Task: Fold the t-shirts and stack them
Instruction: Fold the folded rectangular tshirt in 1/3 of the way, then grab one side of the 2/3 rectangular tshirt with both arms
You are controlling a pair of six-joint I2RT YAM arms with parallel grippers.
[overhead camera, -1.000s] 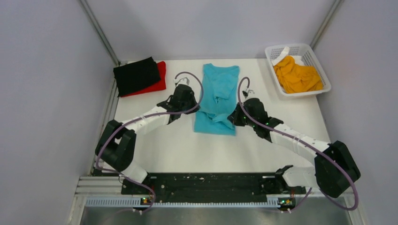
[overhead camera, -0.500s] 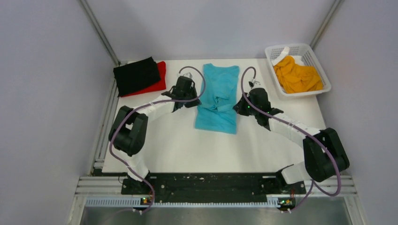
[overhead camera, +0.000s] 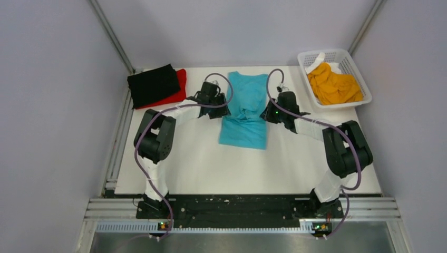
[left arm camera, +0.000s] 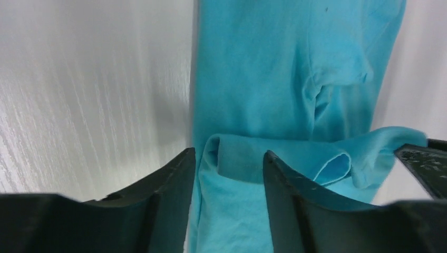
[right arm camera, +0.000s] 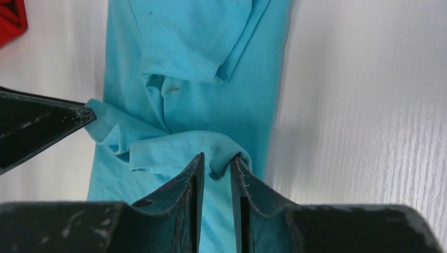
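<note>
The right gripper [right arm camera: 217,161] has its two fingers drawn almost together, but opening and letting go of a small tuck of cloth at the right-hand edge of the turquoise t-shirt [overhead camera: 243,134]. Opposite it, the left gripper [left arm camera: 227,158] sits at the shirt's left edge with its fingers clearly parted. A doubled roll of the same cloth lies in the gap between them, but the fingers do not appear to press on it. The two grippers face each other across the shirt's middle, and a bunched ridge of turquoise cloth runs between them. This placement looks meant to carry a crosswise fold evenly from both edges, so that the shirt shortens without skewing. The shirt lies lengthwise in the centre of the white table [overhead camera: 211,163], already narrowed with its sleeves turned in, and is flat on either side of the ridge. At the far left corner a folded black t-shirt [overhead camera: 153,84] rests on top of a red t-shirt [overhead camera: 181,87] — probably the start of the stack the turquoise one will join. At the far right a white mesh basket [overhead camera: 354,71] holds the crumpled orange-yellow t-shirt [overhead camera: 333,84], not yet folded.
</note>
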